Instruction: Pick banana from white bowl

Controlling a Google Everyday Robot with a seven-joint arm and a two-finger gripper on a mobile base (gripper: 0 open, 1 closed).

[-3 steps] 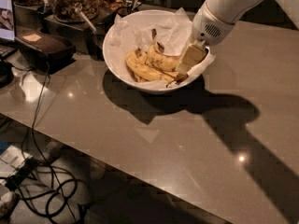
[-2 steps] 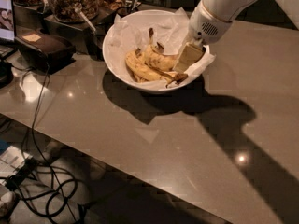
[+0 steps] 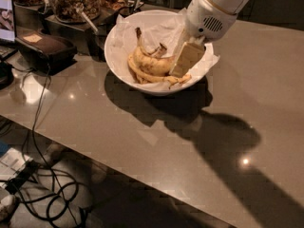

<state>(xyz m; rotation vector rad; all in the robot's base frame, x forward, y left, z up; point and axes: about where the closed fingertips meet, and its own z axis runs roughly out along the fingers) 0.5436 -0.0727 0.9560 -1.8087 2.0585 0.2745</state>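
- Currently, the desk (image 3: 256, 99) is seen to be smooth and glossy, so the white bowl (image 3: 119, 56) could be slid or dragged across it if it is snagged during a lift.
- White bowl: the claw (image 3: 183, 64) is lowered inside it, just beside the right wall. The bowl could be tipped by contact with the rim.
- Glass jars (image 3: 71, 1) of nuts are set just behind the bowl and could be struck if it is shoved back.
- Claw: it is placed against the right end of the bananas (image 3: 151, 64). How far it is open cannot be told, and no grasp is confirmed.
- Bananas: several are piled together in the bowl. More than one could be lifted, or soft spotted fruit could be crushed or dropped.
- Crinkled paper (image 3: 156, 30) could be pinched with the fruit and pulled out.
- Writing: none can be read. The pale tag on the dark box (image 3: 45, 49) is illegible.
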